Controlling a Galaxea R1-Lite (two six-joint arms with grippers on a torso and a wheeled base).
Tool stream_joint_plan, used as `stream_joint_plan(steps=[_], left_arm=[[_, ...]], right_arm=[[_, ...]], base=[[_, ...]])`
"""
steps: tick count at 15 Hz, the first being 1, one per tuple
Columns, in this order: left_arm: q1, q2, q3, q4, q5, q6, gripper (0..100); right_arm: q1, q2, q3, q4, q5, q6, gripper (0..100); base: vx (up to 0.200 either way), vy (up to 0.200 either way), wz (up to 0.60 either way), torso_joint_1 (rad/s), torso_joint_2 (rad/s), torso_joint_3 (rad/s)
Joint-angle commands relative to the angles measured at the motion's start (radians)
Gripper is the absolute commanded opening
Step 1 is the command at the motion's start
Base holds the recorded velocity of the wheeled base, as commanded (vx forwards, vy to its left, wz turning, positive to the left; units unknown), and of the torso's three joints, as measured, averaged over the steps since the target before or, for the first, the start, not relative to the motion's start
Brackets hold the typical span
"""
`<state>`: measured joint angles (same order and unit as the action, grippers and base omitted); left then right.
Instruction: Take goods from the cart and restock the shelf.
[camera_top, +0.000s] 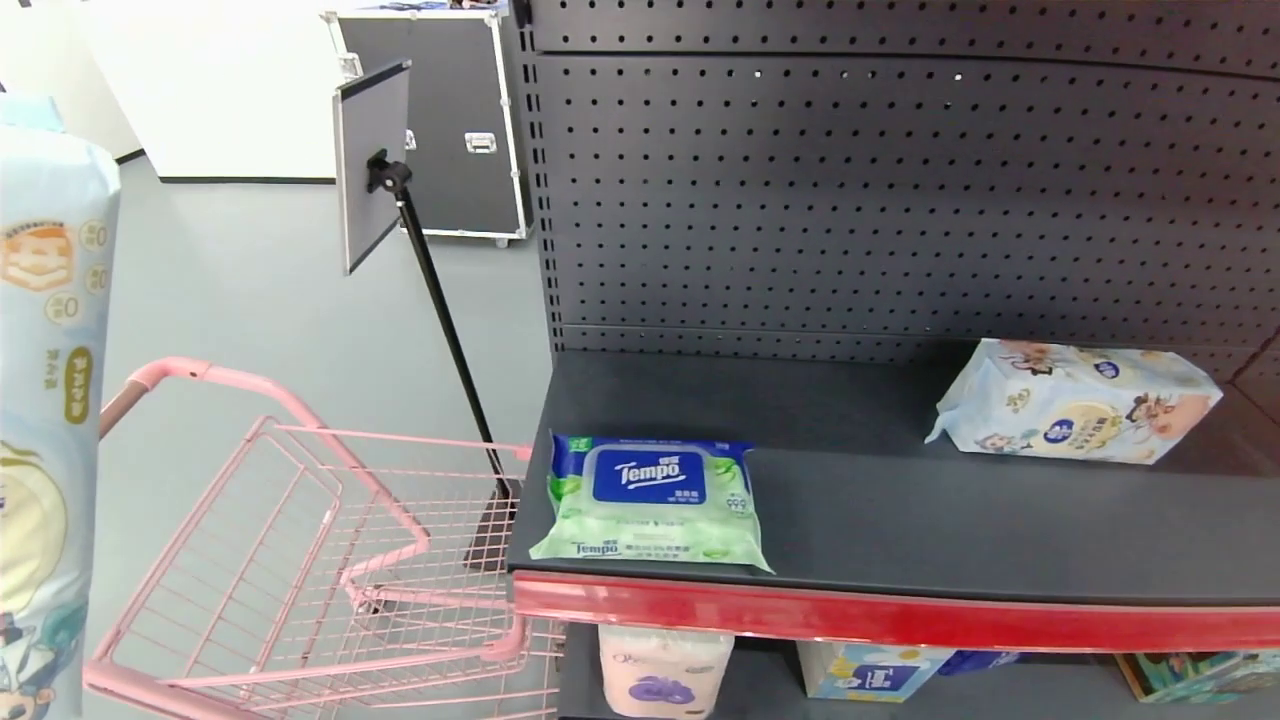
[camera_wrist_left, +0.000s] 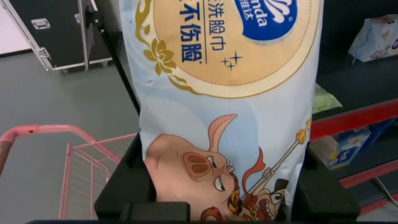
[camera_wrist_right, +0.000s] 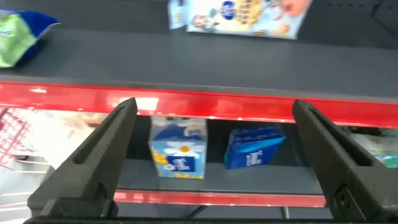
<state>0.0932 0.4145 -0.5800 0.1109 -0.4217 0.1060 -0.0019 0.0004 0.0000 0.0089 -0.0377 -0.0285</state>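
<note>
holding tissue pack (camera_top: 45, 400) near cart rim (camera_top: 200, 371)

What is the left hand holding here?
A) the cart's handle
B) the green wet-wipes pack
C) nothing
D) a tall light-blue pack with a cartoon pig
D: the light-blue pack sits clamped between the fingers of the left hand, while the green wet-wipes pack lies on the shelf.
</note>
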Motion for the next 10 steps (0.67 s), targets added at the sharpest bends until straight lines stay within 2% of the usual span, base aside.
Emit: stream_joint_plan(steps=[1,8,10], left_arm=[[0.000,0.003,0.002,0.001,0.000,0.000,0],[0.000,0.003,0.019,0.004,0.000,0.003,0],[0.000,0.003,0.032,0.004,0.000,0.026,0]], right_arm=[[0.000,0.000,0.000,0.000,-0.001,-0.001,100],[0.000,0.000,0.000,0.000,-0.001,-0.001,100],[0.000,0.000,0.000,0.000,-0.001,-0.001,100]], base=[[0.000,-0.200,0.00,0.002,0.00,0.007],[0.000,-0.200,0.00,0.001,0.00,0.001],[0.000,-0.200,0.00,0.005,0.00,0.002]])
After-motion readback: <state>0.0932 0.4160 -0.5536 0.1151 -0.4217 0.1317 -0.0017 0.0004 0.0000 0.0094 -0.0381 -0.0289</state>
